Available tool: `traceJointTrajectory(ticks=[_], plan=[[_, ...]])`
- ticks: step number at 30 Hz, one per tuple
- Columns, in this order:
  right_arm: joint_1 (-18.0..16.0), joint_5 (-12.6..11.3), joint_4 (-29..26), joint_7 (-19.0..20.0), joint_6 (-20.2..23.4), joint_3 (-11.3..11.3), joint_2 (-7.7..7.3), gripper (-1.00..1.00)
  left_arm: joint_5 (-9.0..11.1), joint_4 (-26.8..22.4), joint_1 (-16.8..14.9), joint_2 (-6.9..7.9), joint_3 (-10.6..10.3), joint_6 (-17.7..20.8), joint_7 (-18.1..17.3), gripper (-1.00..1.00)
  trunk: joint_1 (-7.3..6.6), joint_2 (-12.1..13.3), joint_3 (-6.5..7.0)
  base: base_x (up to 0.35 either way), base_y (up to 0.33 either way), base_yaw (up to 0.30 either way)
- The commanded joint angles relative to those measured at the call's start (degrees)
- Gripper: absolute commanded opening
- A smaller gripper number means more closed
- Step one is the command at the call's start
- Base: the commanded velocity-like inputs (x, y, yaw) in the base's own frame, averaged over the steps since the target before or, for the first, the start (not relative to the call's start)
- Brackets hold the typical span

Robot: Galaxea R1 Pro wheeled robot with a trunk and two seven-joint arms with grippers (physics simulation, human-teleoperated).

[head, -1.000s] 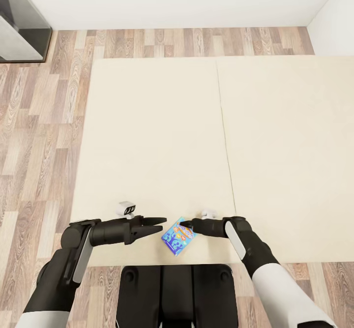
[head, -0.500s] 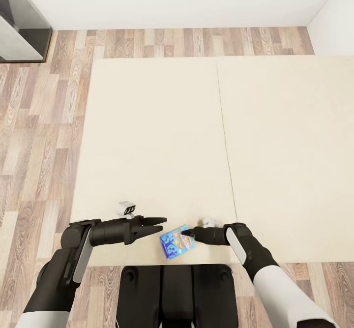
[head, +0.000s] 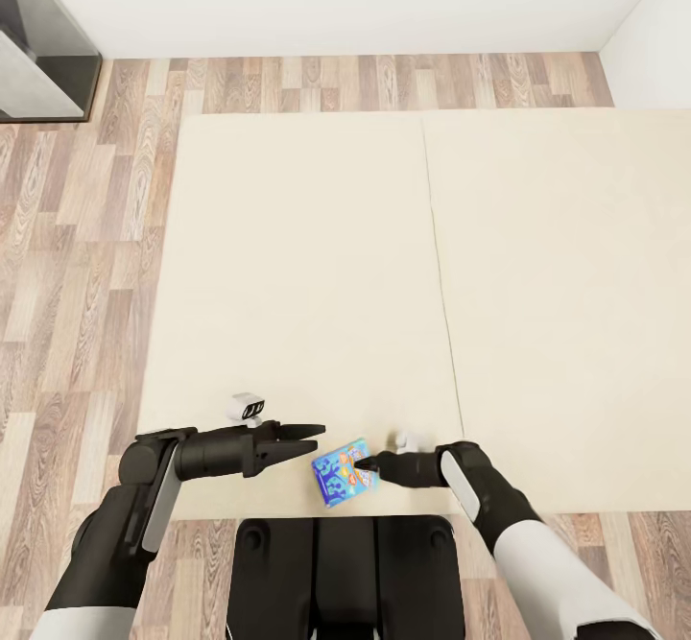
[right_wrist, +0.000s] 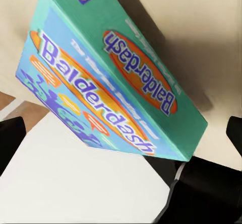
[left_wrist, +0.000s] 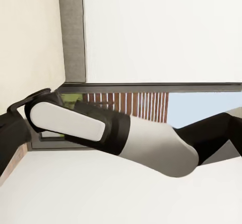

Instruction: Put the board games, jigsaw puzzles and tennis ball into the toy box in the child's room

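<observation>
Bed [head: 307, 266]: board game [head: 341, 472] at right hand [head: 367, 464]

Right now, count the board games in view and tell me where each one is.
1. The blue board game lies at the near edge of the bed, at the right gripper tips. The task names others; none of them appear here.

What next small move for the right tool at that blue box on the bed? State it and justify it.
Probably ease the right tool slightly further onto the small blue cartoon-print board game box, then close. The box lies at the near edge of the cream mattress bed; the wrist view shows open finger tips flanking it, not gripping.
</observation>
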Motion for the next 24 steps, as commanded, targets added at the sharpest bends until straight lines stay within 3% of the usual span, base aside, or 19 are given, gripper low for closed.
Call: traceJointTrajectory(ticks=[1, 24], plan=[[-0.01, -0.01, 0.40, 0.08, 0.29, 0.00, 0.05, 1.00, 0.02, -0.01, -0.01, 0.01, 0.00, 0.60, -0.18, 1.00, 0.03, -0.09, -0.05, 0.000, 0.000, 0.000], [-0.01, 0.07, 2.98, 0.16, 0.61, 0.18, 0.92, 1.00, 0.02, -0.03, -0.01, 0.01, 0.08, 0.60, -0.53, 1.00, 0.03, -0.09, -0.05, 0.000, 0.000, 0.000]])
